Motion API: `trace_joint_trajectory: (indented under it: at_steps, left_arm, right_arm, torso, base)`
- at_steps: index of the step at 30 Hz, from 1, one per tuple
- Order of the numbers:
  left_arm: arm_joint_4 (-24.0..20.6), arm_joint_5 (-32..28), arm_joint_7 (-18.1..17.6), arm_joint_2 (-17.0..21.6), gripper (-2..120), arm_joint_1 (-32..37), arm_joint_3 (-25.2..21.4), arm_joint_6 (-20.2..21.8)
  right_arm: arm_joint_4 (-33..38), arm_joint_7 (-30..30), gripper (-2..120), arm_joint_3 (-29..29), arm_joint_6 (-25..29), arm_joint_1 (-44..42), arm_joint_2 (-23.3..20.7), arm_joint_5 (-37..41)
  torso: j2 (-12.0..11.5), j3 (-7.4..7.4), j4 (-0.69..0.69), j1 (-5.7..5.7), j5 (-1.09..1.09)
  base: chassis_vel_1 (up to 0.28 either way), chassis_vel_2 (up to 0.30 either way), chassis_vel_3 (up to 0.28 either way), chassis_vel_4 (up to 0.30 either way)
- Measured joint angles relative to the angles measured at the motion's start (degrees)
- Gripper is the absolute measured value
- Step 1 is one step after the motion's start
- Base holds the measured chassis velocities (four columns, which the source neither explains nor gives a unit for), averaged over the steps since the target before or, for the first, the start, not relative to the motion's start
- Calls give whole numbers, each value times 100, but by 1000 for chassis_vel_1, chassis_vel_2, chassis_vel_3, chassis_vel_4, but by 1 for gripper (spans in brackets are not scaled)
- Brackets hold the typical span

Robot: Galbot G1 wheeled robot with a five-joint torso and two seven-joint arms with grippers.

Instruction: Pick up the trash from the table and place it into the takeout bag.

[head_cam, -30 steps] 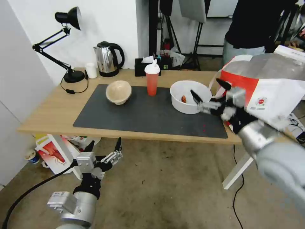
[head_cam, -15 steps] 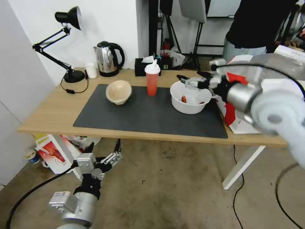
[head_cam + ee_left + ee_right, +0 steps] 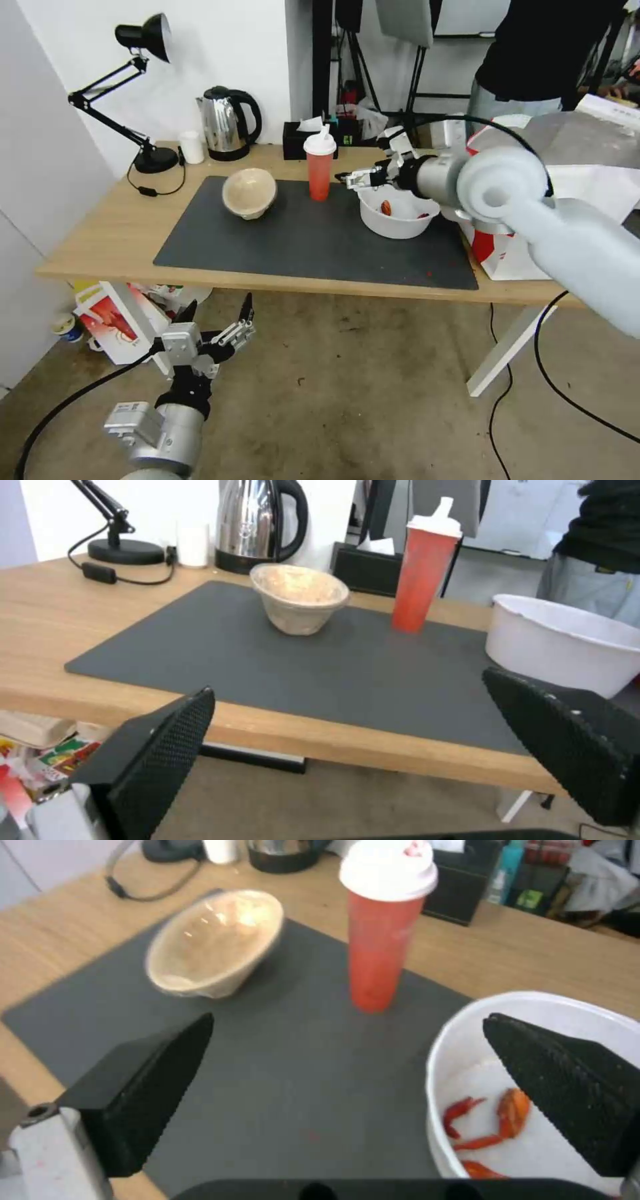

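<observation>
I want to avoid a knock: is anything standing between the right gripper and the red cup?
Nothing visible does. The right gripper, open, hangs over the white bowl's near rim, and bare dark mat lies between it and the red cup.

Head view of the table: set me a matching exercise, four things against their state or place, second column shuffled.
Things:
1. beige paper bowl
2. red cup
3. white bowl
4. left gripper

States:
A. holds red food scraps
B. open, low, in front of the table
C. open side up on the mat
D. upright, white lid on

Pairs: 1-C, 2-D, 3-A, 4-B
</observation>
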Motion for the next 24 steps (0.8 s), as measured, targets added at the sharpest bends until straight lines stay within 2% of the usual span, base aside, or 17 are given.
trace_joint_trajectory:
  at_steps: [6, 12, 24]
  left_arm:
    - [-3, 24, 0, -54, 100, 4, 36, -1]
    - [-3, 30, -1, -67, 100, 6, 36, -2]
    - [10, 34, -7, -84, 100, 19, 27, -7]
  right_arm:
    - [-164, 394, 100, -383, 16, 232, 41, 111]
    - [-316, 438, 100, -519, 21, 277, 109, 112]
    - [-973, 488, 100, -733, 33, 181, 540, 0]
  torso:
    - [0, 0, 0, 0, 0]
    - [0, 0, 0, 0, 0]
    - [0, 0, 0, -1, 0]
  base:
    - [0, 0, 0, 0]
    - [0, 0, 0, 0]
    - [0, 0, 0, 0]
